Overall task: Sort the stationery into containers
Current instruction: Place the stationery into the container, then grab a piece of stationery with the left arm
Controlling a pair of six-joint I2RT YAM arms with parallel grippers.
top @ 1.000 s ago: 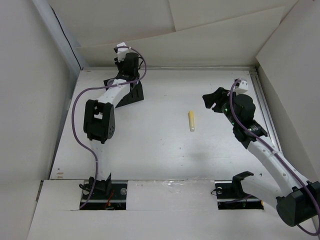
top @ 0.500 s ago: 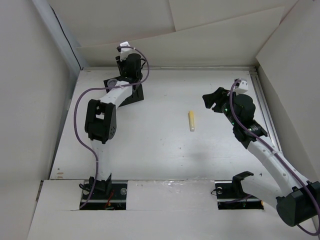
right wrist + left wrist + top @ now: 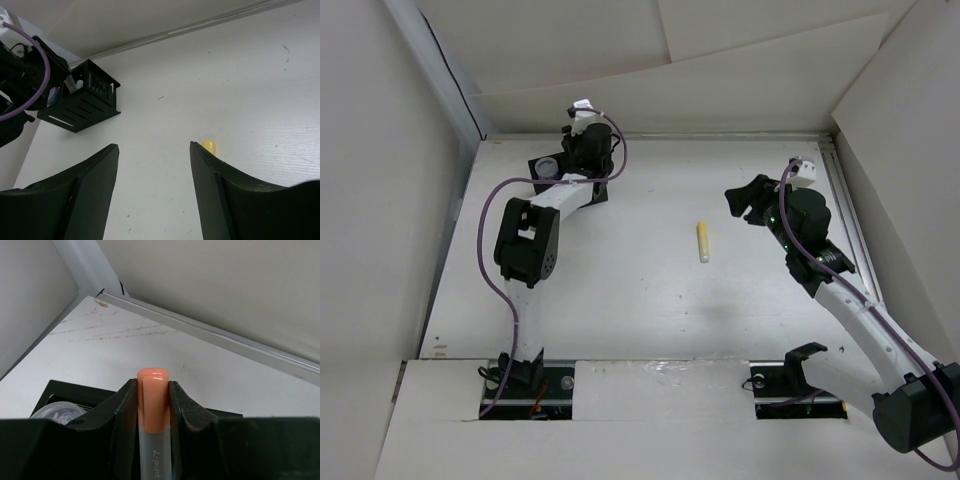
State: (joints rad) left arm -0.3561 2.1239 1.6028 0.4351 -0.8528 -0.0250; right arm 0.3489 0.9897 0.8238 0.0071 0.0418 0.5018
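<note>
The left hand (image 3: 153,388) is clamped on the orange marker (image 3: 153,412), whose capped end stands up between the two fingers. It hangs over the black organizer (image 3: 82,107) at the far left of the desk (image 3: 620,290). In the left wrist view a rim of the box shows just under the fingers, and the clear round cup (image 3: 52,412) sits in the compartment at the left of the marker. The overhead view cannot show which compartment the marker is above.

Over the last second the left wrist has swung toward the right and a little nearer across the organizer, and the elbow has drifted to the right with it. That has uncovered the left end of the box.

The right hand (image 3: 154,150) has not moved. Its fingers are spread wide with nothing between them, raised above the desk. The yellow marker (image 3: 703,242) lies flat where it was, near the middle of the desk, well apart from the organizer.
</note>
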